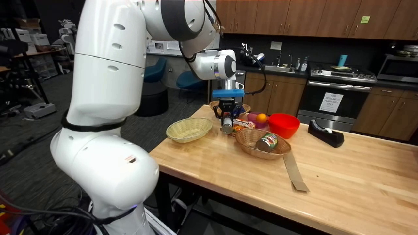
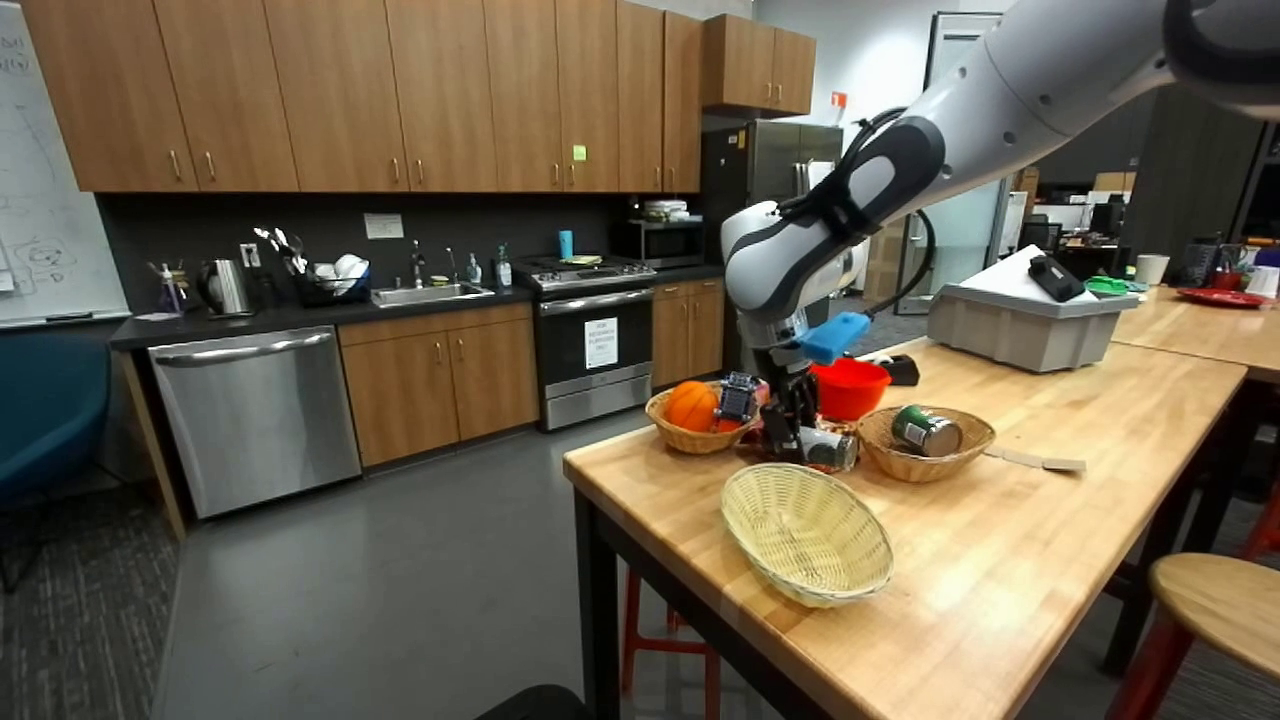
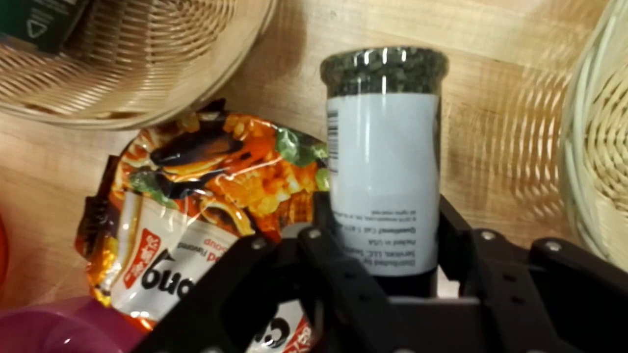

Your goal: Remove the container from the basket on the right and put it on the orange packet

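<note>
Right of centre in the wrist view, the tool (image 3: 383, 213) clamps the container (image 3: 385, 147) by its sides, presumably for lowering onto the orange packet (image 3: 230, 181) centre-left.

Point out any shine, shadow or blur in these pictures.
Wrist view: white glints on the jar and packet, a soft shadow beside the brown basket; in an exterior view, a pale sheen on the steel dishwasher; in both exterior views, the jar too small and blurred to read.
</note>
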Robot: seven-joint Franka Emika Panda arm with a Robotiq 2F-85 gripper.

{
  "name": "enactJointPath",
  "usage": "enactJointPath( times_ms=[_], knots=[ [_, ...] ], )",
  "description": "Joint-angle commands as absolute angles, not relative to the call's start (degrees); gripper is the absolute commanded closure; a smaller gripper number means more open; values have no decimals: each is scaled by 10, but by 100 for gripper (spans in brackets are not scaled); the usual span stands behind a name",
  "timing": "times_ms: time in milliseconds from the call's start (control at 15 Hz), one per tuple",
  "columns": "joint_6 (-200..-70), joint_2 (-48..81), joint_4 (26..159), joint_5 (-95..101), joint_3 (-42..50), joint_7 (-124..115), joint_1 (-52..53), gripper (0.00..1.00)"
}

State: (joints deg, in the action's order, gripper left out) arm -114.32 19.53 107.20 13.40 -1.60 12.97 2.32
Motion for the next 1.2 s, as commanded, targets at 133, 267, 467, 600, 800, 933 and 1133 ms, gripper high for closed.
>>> enactJointPath(
  times_ms=[133, 267, 467, 600, 800, 933, 1133],
  knots=[
    [-1136, 208, 1052, 152, -8, 125, 17, 76],
    [-1147, 203, 1056, 146, -5, 123, 11, 76],
    [-1161, 197, 1058, 134, -2, 122, 1, 21],
    [-1174, 192, 1058, 129, 0, 120, -6, 8],
    [-1191, 183, 1056, 115, 0, 120, -16, 0],
    [-1201, 173, 1052, 104, -1, 122, -20, 0],
    [-1216, 146, 1049, 93, -3, 123, -19, 0]
  ],
)
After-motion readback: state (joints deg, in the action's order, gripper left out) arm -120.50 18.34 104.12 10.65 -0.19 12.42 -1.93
